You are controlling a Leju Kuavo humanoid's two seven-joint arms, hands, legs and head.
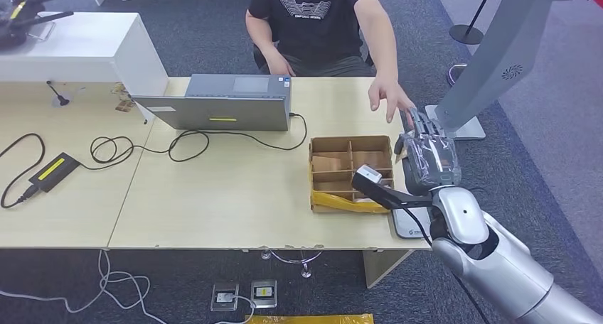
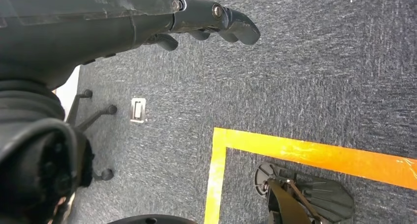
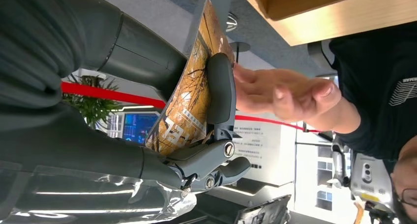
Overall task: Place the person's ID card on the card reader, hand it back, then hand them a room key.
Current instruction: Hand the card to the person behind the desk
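Right hand pinching a brown patterned card, judged to be the room key, and extended toward the person's open hand at about 1 o'clock on the counter. Card and palm lie just beside one another; contact cannot be told. The card reader sits at 4 o'clock, near the divided box. Left hand hangs over carpet, fingers curled, holding nothing. Judged stage: final handover, release outstanding.

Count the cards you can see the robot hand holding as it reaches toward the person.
1. The right robot hand pinches one orange-brown patterned card, held out beside the person's hand. More cards may lie hidden in the compartmented cardboard box on the table.
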